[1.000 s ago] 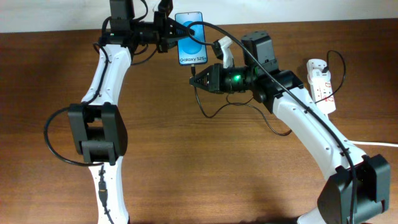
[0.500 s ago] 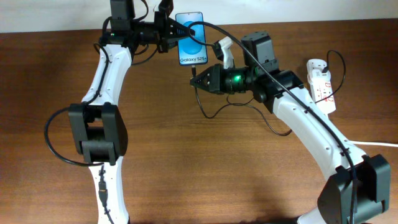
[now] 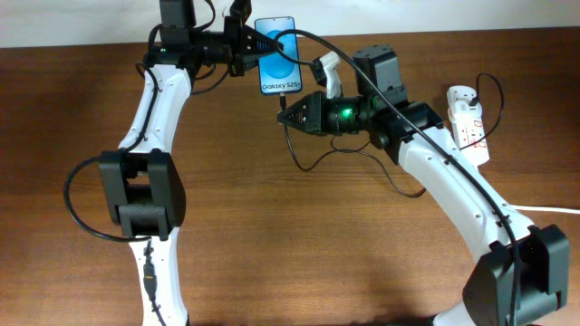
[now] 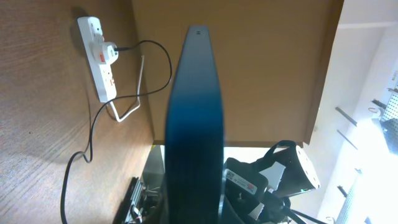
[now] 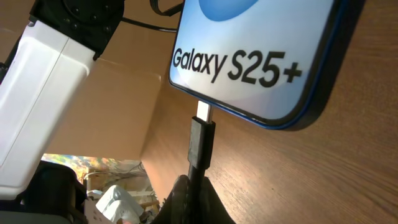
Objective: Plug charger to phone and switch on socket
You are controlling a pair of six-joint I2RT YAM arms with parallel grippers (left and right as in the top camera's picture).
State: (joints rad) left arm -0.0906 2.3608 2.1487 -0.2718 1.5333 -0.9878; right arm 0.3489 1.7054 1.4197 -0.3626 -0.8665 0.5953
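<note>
Almost nothing has shifted over the last second: the right pincer has stayed in place in the overhead frame, at the lower edge of the phone; the left arm, the phone and the socket lie as they did. In the right wrist view the pincer's dark fingers are blurred and cut off at the bottom edge, yet they close together on the black plug of the charger; the plug's small metal tip meets the phone's bottom edge just below the "Galaxy S25+" text, and how far it has entered cannot be made out. The phone fills the upper right of that view, directly above the pincer.

The left pincer sits at upper centre of the overhead frame, clamped on the phone's left side; its fingers do not show in the left wrist view, where the phone appears edge-on as a blurred blue blade down the middle. The charger's thin black cable loops down and right beneath the right arm, partly hidden by it. The socket lies well apart, at the right of the wooden table, with a white adapter plugged in; its switch state is too small to tell.
</note>
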